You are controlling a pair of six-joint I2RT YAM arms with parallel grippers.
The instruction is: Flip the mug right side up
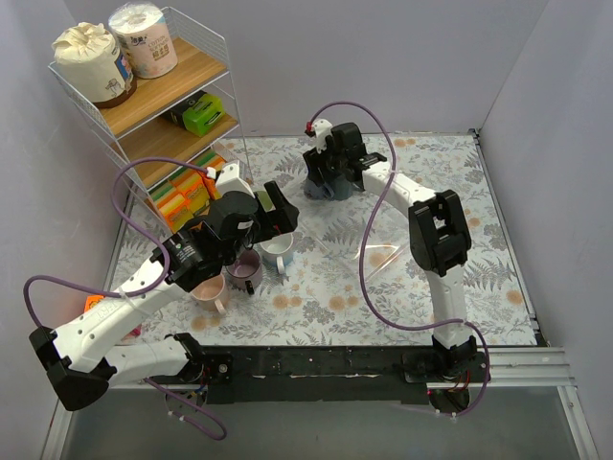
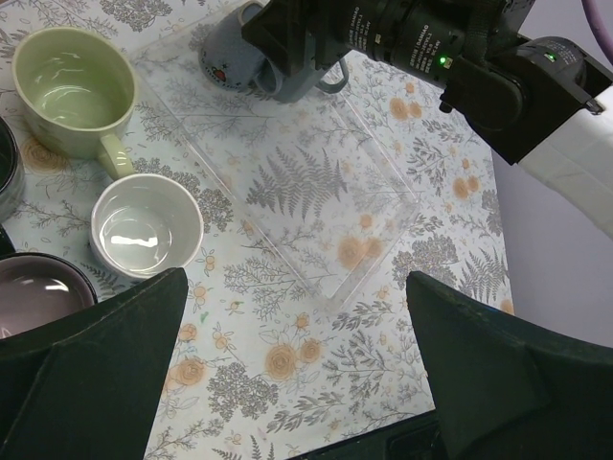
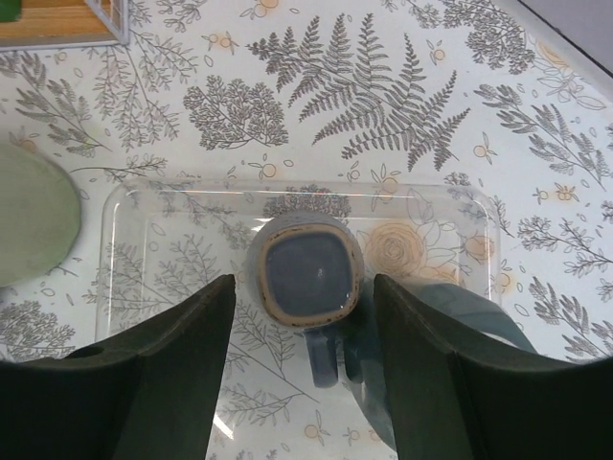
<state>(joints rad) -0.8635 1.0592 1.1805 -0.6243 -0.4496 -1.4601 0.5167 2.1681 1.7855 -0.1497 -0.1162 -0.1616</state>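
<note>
A blue-grey mug (image 3: 306, 273) stands upside down on a clear plastic tray (image 3: 144, 249), its tan-ringed base facing up and its handle pointing toward the camera. My right gripper (image 3: 303, 287) hangs open just above it, one finger on each side and neither touching. From the left wrist view the same mug (image 2: 230, 59) sits at the tray's far end, partly covered by the right gripper (image 2: 316, 38). My left gripper (image 2: 297, 283) is open and holds nothing, hovering over the floral tablecloth near the tray's near corner. From above, the mug (image 1: 321, 189) is mostly hidden by the right gripper (image 1: 330, 172).
Upright mugs cluster under the left arm: a pale green one (image 2: 72, 86), a white one (image 2: 147, 225) and a mauve one (image 2: 38, 287). A wire shelf (image 1: 163, 105) with paper rolls and sponges stands at the back left. Grey walls close in the table.
</note>
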